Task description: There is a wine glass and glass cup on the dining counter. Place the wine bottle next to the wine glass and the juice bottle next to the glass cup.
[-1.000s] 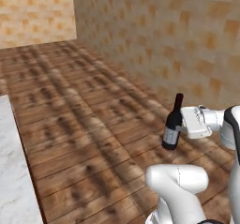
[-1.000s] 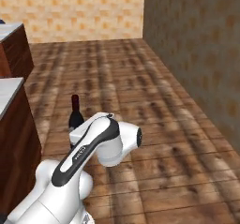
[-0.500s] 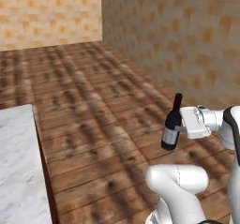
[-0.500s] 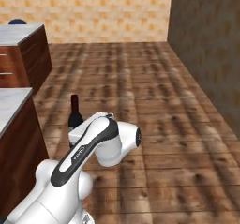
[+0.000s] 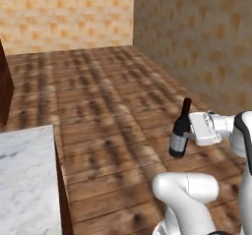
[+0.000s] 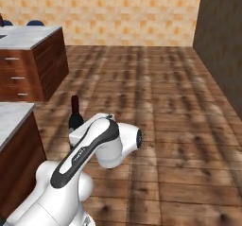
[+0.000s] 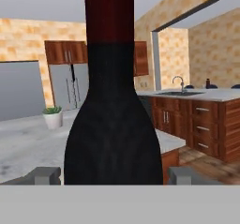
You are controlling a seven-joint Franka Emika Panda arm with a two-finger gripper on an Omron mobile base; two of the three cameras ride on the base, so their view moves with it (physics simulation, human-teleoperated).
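- The two-finger gripper [image 5: 191,134] is clamped on the slim dark wine bottle [image 5: 179,131], held upright in the air above the wooden floor [image 5: 98,96].
- The long marble dining counter [image 7: 206,94] with its sink stands well apart.
- Judged so: wine bottle picked up but not yet placed; juice bottle step remains.

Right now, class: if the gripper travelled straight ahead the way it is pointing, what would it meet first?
The gripper is already shut on the wine bottle, so the bottle leads. Beyond it lies a marble counter with a small potted plant; probably that comes first, though depth is unclear.
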